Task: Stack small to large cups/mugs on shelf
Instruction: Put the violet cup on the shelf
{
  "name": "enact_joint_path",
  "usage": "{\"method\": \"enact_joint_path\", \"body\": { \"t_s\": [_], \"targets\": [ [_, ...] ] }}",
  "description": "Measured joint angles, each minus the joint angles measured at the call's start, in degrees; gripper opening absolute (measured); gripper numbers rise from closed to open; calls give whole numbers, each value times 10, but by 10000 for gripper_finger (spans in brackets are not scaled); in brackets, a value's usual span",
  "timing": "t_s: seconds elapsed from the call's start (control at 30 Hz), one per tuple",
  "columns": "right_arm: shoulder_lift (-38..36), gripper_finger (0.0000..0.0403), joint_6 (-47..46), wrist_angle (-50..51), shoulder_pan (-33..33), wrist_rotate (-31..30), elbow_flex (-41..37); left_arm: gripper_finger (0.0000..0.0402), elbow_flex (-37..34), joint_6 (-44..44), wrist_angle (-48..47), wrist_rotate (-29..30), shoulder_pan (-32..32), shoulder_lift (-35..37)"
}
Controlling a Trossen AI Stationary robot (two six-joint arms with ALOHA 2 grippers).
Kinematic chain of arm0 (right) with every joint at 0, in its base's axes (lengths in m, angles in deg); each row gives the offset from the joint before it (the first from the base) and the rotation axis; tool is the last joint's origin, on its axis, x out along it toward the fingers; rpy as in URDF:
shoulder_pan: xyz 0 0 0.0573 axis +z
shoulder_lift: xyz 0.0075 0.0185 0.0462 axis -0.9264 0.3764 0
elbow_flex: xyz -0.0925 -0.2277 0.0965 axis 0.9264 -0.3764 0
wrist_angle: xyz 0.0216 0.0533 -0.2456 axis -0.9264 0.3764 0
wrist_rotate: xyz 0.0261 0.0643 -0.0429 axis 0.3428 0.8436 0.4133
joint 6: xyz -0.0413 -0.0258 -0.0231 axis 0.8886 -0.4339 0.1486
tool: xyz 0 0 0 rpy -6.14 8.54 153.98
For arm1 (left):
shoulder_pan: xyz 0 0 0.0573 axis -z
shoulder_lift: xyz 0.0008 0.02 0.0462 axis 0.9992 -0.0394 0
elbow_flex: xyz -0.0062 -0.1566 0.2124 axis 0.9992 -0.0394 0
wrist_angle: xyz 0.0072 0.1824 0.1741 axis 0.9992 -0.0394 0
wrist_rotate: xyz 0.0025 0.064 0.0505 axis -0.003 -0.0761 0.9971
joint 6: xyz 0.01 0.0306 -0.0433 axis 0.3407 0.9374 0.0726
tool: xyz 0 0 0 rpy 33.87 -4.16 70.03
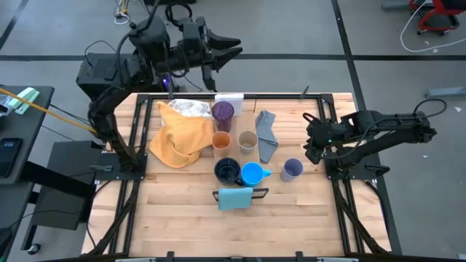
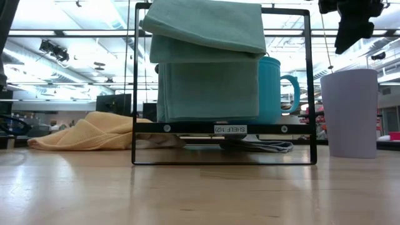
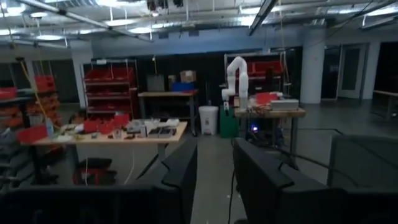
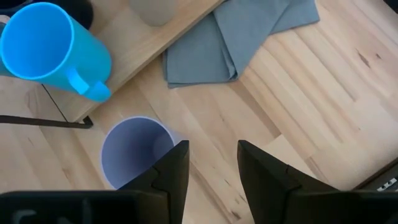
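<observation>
Nearest the front edge, the desk point(image 1: 182, 218) has a wide bare stretch of slats with plenty of room to move. The first thing in is a black frame point(image 2: 133, 94) with a light-blue cloth point(image 2: 206, 69) draped over it, at the near end of the shelf point(image 4: 143, 53). On that plank we see the bright blue mug point(image 1: 252, 174) and navy mug point(image 1: 227, 172) side by side, and past them the orange cup point(image 1: 221, 140) and beige cup point(image 1: 247, 140). The lavender cup point(image 1: 292, 169) stands off the shelf on the desk, near the right edge. The right tool point(image 4: 212, 149) hangs just above it, fingers parted and empty. Only the right wrist view shows one finger lined up over the cup's rim. The low view hides most cups behind the cloth. The grey cloth point(image 1: 266, 135) lies beside the plank and the yellow cloth point(image 1: 178, 138) is heaped on the other side. The dark purple tumbler point(image 1: 223, 112) stands at the far end by a white piece point(image 1: 228, 99). Beyond the back edge the left tool point(image 1: 231, 45) is raised and aimed at the room, released and holding nothing. Its wrist view is all room: a workbench point(image 3: 112, 132), red racks point(image 3: 109, 81) and a white robot arm point(image 3: 236, 74).
</observation>
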Motion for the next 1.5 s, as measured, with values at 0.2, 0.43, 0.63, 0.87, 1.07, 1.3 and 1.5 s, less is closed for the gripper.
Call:
{"method": "enact_joint_path", "body": {
  "t_s": [0.2, 0.43, 0.63, 0.87, 1.07, 1.3, 1.5],
  "targets": [
    [0, 142, -13, 3, 0, 37, 0, 113, -33, -7, -4, -1, -8, 0],
    [5, 142, -59, 46, 0, 73, 0, 108, -91, -16, 7, 0, -15, 5],
    [12, 142, -91, 41, 0, 104, -28, 105, -107, -4, 34, -2, -21, 20],
    [60, 142, -96, 2, -8, 127, -54, 107, -108, 4, 22, 0, -38, 57],
    [111, 142, -57, 2, -38, 127, -47, 107, -107, 13, -5, 3, -41, 79],
    [152, 142, -18, -2, -64, 145, -32, 107, -107, 15, -27, 7, -40, 93],
    [167, 142, -1, -4, -73, 160, -2, 107, -107, 15, -41, 10, -40, 103]
  ]
}}
